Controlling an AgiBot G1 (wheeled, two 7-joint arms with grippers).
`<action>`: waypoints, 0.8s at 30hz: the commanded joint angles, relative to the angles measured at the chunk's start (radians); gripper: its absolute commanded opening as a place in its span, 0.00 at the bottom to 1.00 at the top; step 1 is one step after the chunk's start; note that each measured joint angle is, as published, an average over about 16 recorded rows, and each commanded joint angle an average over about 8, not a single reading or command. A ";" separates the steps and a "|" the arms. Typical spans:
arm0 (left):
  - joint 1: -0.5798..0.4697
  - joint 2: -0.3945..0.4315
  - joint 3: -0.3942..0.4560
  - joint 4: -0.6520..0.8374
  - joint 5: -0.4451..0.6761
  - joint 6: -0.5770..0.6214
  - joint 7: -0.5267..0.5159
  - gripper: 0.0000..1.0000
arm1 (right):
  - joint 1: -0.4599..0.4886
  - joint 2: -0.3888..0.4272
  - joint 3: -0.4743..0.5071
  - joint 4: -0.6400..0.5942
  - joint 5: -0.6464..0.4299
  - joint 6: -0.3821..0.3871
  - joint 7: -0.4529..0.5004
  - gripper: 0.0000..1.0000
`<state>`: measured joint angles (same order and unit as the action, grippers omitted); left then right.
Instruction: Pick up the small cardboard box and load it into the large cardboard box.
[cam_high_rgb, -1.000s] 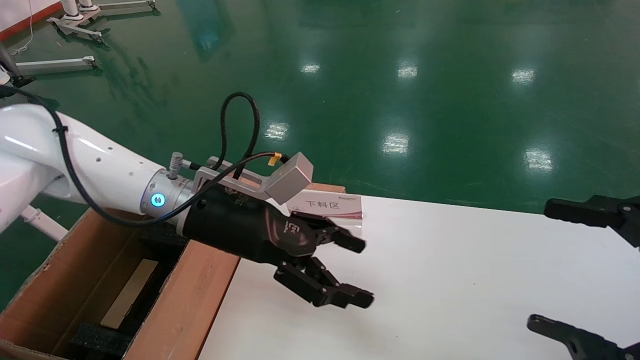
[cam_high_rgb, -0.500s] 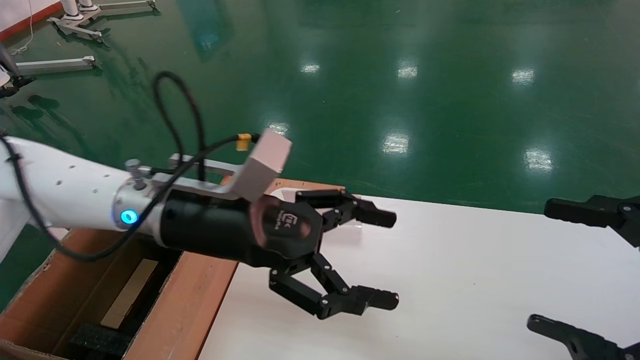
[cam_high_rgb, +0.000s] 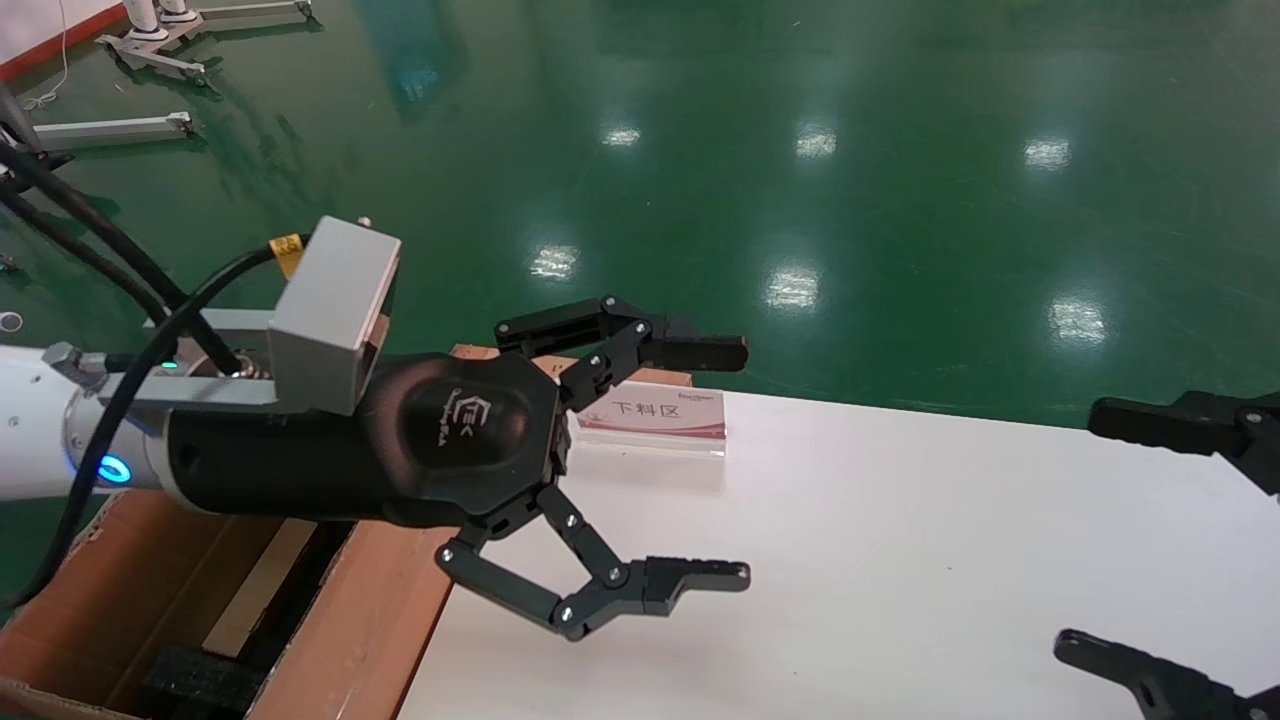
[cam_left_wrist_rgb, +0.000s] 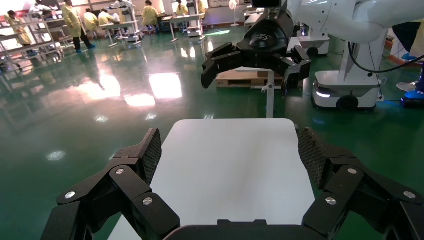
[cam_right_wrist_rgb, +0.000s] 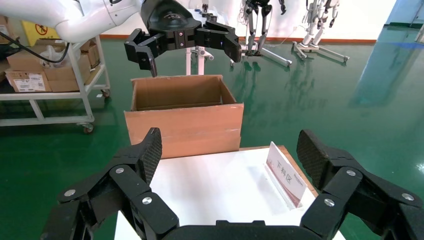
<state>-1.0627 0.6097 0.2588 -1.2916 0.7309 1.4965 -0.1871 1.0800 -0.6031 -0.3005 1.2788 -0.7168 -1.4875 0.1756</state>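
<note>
The left gripper (cam_high_rgb: 735, 465) is seen in the centre of the head view, held above the white table (cam_high_rgb: 900, 560) near its left edge, with its fingers spread wide and nothing between them. One finger (cam_high_rgb: 690, 352) is raised over the far table edge, the other (cam_high_rgb: 690, 578) is held lower, over the table top. The grey camera block (cam_high_rgb: 335, 310) on its wrist is seen at centre left.

The large box (cam_high_rgb: 370, 610) is placed at the lower left of the head view, against the table's left edge, with its flaps open. A flat brown piece (cam_high_rgb: 255, 590) is seen lying inside it, beside black foam (cam_high_rgb: 195, 680) at the bottom; whether this is the small box cannot be told. In the right wrist view the large box (cam_right_wrist_rgb: 182, 122) is seen beyond the table end, with the left gripper (cam_right_wrist_rgb: 187, 42) held above it.

A white sign (cam_high_rgb: 655, 415) with a red stripe is stood at the table's far left corner, just beyond the left gripper.

The right gripper (cam_high_rgb: 1110, 540) is held at the right edge of the head view, over the table's right end, its fingers spread and empty. The same open fingers (cam_right_wrist_rgb: 142, 152) frame the right wrist view. The green floor (cam_high_rgb: 800, 150) fills the upper part of the head view.
</note>
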 joint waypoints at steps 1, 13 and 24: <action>0.028 -0.004 -0.049 -0.021 0.002 0.000 0.007 1.00 | 0.000 0.000 0.000 0.000 0.000 0.000 0.000 1.00; 0.004 -0.001 -0.006 -0.004 0.002 0.000 0.002 1.00 | 0.000 0.000 0.000 0.000 0.000 0.000 0.000 1.00; -0.007 0.001 0.014 0.005 0.001 -0.001 0.000 1.00 | 0.000 0.000 0.000 0.000 0.000 0.000 0.000 1.00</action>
<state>-1.0695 0.6102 0.2716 -1.2871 0.7317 1.4954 -0.1870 1.0800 -0.6030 -0.3004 1.2788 -0.7166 -1.4874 0.1757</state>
